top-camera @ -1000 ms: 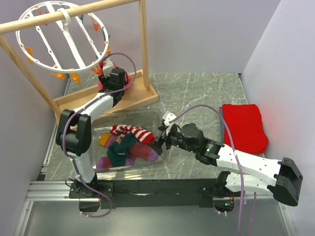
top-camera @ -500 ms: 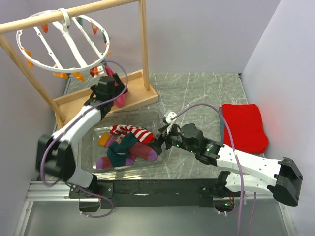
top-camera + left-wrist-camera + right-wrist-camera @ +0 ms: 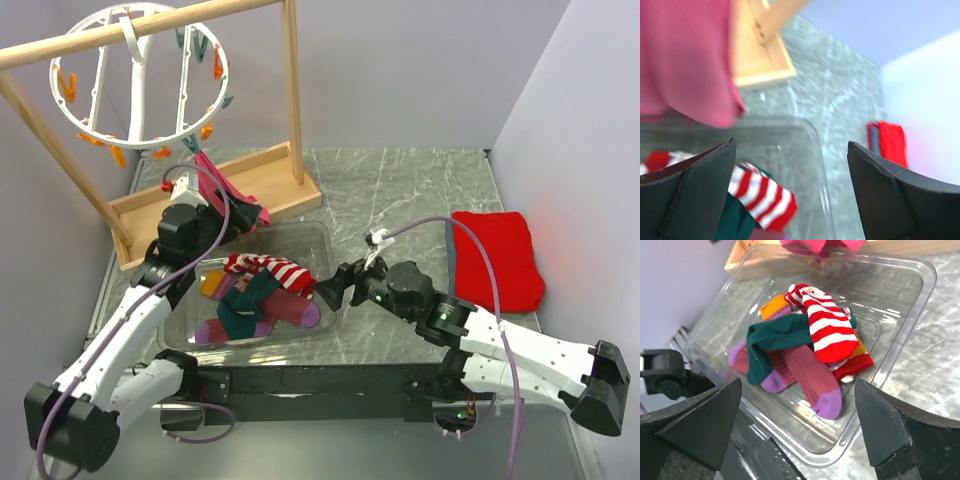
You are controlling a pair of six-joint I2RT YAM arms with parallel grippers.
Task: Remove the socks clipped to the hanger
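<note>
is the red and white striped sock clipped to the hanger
No, the striped sock lies inside the clear tray, draped over the teal sock.

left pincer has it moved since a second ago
Yes. The left pincer has pulled back from under the hanger, across the wooden base, to the clear bin's far rim.
</note>
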